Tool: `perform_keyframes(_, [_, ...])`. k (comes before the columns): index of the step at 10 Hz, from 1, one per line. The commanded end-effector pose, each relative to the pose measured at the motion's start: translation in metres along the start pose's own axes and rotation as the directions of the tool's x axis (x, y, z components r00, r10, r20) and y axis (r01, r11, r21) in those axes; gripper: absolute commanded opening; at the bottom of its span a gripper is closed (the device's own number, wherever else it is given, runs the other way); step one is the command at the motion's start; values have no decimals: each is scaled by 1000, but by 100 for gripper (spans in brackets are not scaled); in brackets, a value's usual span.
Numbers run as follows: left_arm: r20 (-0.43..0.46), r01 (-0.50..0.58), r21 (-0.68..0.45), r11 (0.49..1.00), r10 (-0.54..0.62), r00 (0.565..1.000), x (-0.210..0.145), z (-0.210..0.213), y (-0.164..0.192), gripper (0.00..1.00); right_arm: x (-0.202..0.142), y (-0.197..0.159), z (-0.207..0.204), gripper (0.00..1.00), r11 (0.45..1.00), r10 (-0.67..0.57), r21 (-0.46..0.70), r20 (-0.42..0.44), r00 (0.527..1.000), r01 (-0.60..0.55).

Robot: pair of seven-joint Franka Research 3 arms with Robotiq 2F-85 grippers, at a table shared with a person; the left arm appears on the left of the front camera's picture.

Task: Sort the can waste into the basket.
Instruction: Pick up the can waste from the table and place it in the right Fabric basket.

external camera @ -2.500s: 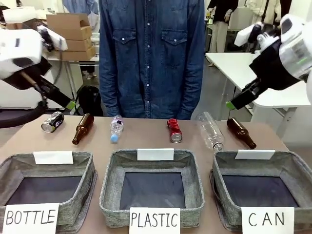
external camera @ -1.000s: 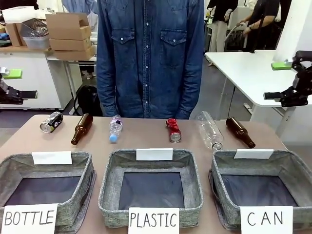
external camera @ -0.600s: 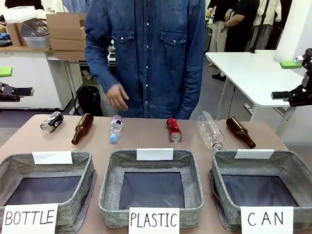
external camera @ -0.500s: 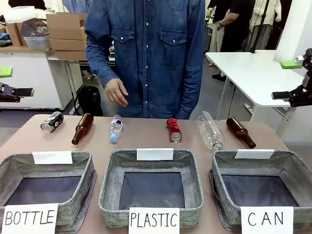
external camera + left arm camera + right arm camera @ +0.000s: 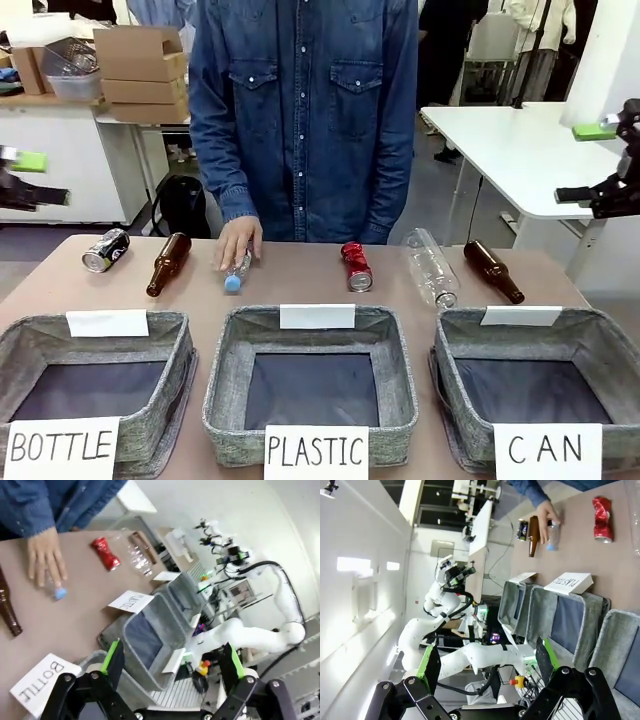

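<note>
Down flat on the small clear bottle (image 5: pixel 233 281) now, person's hand (image 5: pixel 238 243), up in front of the denim shirt (image 5: pixel 300 100) half a second back. Over at the left edge, left gripper (image 5: pixel 35 180) blurred and a touch shifted; right gripper (image 5: pixel 588 163) parked at the right edge as before. Both well above the table (image 5: pixel 300 292), green pads spread wide, gripping nothing, same story from each wrist camera. Shiny red can (image 5: pixel 356 266) lying on its side at the far middle of the table, crumpled at the waist, silver end toward the near edge. Way off at the far left, black can (image 5: pixel 106 250), just beside a brown bottle (image 5: pixel 168 264), dented, colourful print along the side, silver end showing. Both cans lying free on the tabletop. Grey woven basket (image 5: pixel 447 395) signed "CAN" at the near right, dark floor, open top, well apart from the black can, nearer the red one, with a big clear bottle (image 5: pixel 432 268) and a second brown bottle (image 5: pixel 493 271) just beyond its far rim.
</note>
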State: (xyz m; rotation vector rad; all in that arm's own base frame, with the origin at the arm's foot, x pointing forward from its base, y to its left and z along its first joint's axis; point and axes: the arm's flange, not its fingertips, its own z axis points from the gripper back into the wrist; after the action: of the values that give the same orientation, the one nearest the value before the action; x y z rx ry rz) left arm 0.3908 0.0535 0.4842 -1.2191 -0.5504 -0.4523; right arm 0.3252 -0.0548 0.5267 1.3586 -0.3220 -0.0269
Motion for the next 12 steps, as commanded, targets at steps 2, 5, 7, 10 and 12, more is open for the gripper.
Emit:
perform_keyframes(2, [-188, -67, 100, 993, 85, 979, 51, -71, 30, 100, 4, 1, -1, 100, 999, 29, 25, 6, 1000, -29])
perform_keyframes(5, [-156, 1, 344, 939, 56, 986, 57, 1, 49, 100, 4, 1, -1, 100, 999, 29, 25, 6, 1000, -29])
perform_keyframes(7, [-192, -32, 467, 884, 137, 972, 50, 44, 74, 100, 4, 1, -1, 100, 999, 29, 25, 6, 1000, -29])
perform_keyframes(10, [-56, -96, 497, 863, 142, 988, 27, 112, 82, 100, 4, 1, -1, 100, 999, 29, 25, 6, 1000, -29])
perform_keyframes(12, [-37, -104, 502, 859, 141, 989, 15, 118, 83, 100, 4, 1, -1, 100, 999, 29, 25, 6, 1000, -29])
